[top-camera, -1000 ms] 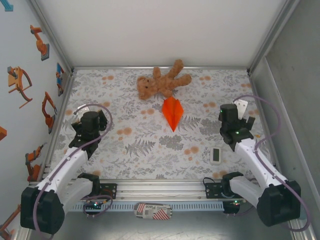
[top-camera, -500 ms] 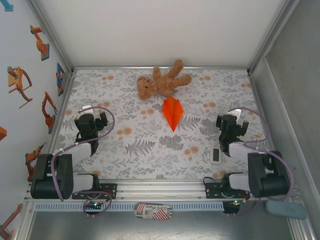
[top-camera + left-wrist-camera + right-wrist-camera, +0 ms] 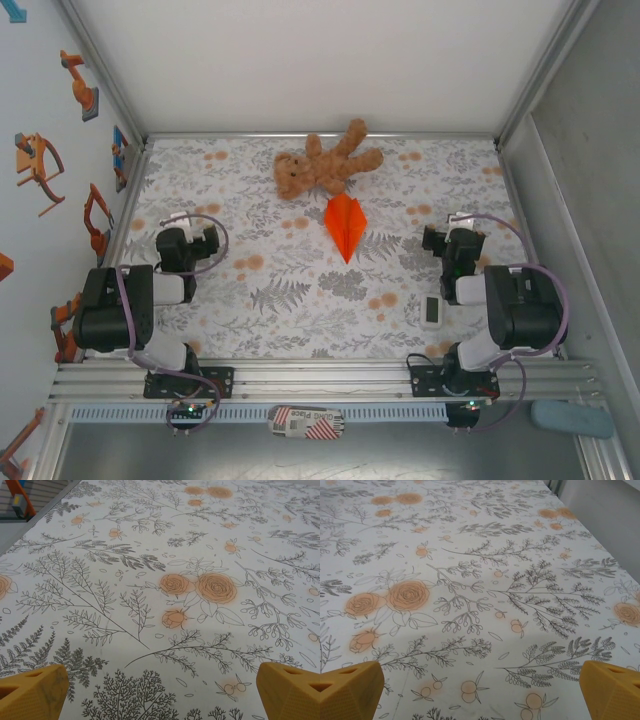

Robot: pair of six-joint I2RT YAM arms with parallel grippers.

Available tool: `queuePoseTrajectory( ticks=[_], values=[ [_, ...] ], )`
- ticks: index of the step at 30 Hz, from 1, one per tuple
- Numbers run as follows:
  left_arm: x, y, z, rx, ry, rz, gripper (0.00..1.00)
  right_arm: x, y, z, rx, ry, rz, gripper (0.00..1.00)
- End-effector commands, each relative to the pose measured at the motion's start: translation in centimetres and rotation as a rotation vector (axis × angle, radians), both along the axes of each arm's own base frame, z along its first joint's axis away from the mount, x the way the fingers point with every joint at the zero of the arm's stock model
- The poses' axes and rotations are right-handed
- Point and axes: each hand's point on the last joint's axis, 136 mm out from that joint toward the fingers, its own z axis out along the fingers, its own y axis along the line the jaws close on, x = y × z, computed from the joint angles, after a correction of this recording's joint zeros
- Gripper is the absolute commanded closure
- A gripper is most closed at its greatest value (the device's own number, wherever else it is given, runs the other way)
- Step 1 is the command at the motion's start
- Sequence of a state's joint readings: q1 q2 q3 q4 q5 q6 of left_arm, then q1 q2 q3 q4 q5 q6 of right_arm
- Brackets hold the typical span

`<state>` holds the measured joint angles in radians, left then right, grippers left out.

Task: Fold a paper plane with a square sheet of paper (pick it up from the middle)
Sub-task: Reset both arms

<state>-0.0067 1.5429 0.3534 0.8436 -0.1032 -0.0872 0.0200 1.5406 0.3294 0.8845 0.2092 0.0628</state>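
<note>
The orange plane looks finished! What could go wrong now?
The paper plane lies with its wide end close to the teddy bear. A pincer reaching for the plane might nudge the bear and crumple the folds. The small white gadget sits right beside the right arm, so a swing there could knock it.

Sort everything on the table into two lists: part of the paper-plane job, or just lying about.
Job: orange paper plane, already folded, lying flat in the middle.
Lying about: brown teddy bear just beyond it; small white gadget, right front.
</note>
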Motion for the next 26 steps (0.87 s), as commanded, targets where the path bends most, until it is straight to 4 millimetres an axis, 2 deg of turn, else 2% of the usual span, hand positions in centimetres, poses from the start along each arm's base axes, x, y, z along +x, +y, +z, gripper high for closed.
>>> queuePoseTrajectory(
  ticks=[1, 7, 26],
  values=[
    [1.53, -0.37, 2.1, 0.015, -0.065, -0.024, 0.04, 1.25, -0.75, 1.92, 0.014, -0.067, -0.035, 0.02],
    [1.47, -0.42, 2.09, 0.061, -0.053, 0.005, 0.04, 1.29, -1.0, 1.82, 0.033, -0.062, -0.035, 0.01],
    [1.57, -0.41, 1.98, 0.053, -0.048, -0.002, 0.04, 1.28, -1.0, 1.88, 0.032, -0.063, -0.035, 0.01]
  ],
)
